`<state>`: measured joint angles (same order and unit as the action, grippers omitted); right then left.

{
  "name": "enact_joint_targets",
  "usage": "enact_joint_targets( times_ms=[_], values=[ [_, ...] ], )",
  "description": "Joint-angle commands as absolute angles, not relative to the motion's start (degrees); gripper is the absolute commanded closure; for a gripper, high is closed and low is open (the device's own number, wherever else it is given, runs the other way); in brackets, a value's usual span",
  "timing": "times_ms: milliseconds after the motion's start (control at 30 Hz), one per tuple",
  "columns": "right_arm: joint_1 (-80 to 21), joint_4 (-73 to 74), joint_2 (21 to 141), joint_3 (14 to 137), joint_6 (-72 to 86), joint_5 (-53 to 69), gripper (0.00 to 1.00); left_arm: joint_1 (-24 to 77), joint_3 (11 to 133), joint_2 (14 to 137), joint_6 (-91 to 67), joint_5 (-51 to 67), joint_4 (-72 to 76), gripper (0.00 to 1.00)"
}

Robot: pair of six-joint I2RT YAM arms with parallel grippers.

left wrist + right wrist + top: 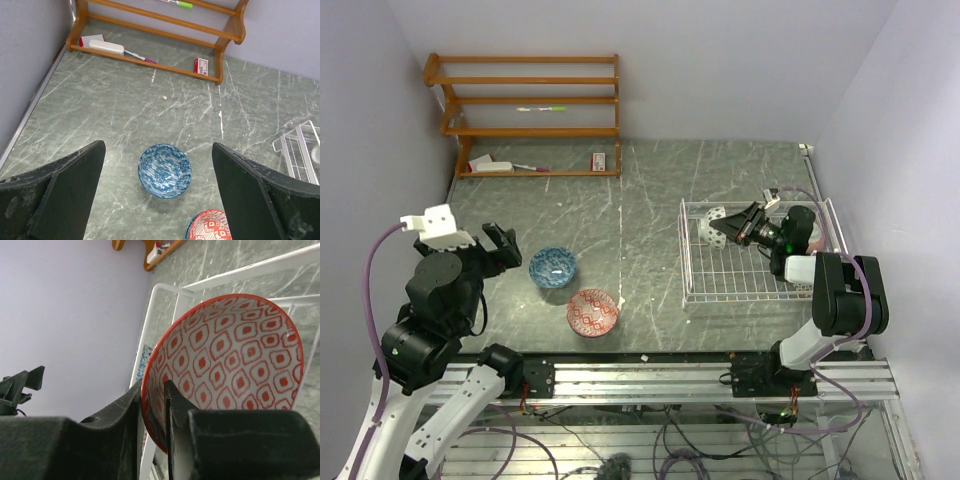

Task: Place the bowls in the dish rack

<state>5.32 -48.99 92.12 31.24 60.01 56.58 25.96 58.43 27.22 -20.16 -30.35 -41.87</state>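
Note:
A red-patterned bowl [235, 355] stands on edge inside the white wire dish rack [750, 285] at its far left corner, pale outside facing left [717, 228]. My right gripper [152, 390] is opening around its rim, one finger inside and one outside. On the table left of the rack sit a blue bowl [552, 267] and a red bowl [592, 312], both upright. My left gripper [158, 146] is held open high up, to the left of the blue bowl [164, 170], apart from it. The red bowl [209, 226] shows at the bottom edge of the left wrist view.
An orange wooden shelf [530, 100] with pens and small boxes stands at the back left against the wall. Walls close in on the left and right. The right arm [840, 290] reaches over the rack's right side and hides part of it.

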Motion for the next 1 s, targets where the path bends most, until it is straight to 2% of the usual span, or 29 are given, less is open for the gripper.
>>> enact_joint_targets(
  times_ms=[0,433,967],
  values=[
    [6.99,-48.55,94.51,30.37,58.2,55.62,0.79,25.49,58.22,27.84,-20.39,-29.53,-40.01,0.01],
    [8.76,-34.18,89.46,31.35,50.01,50.14,0.62,25.49,59.05,27.42,-20.03,-29.68,-40.87,0.01],
    [9.13,-20.05,77.78,29.09,45.08,40.28,0.6,25.49,58.01,27.29,-20.56,-28.83,-40.43,0.01]
  ],
)
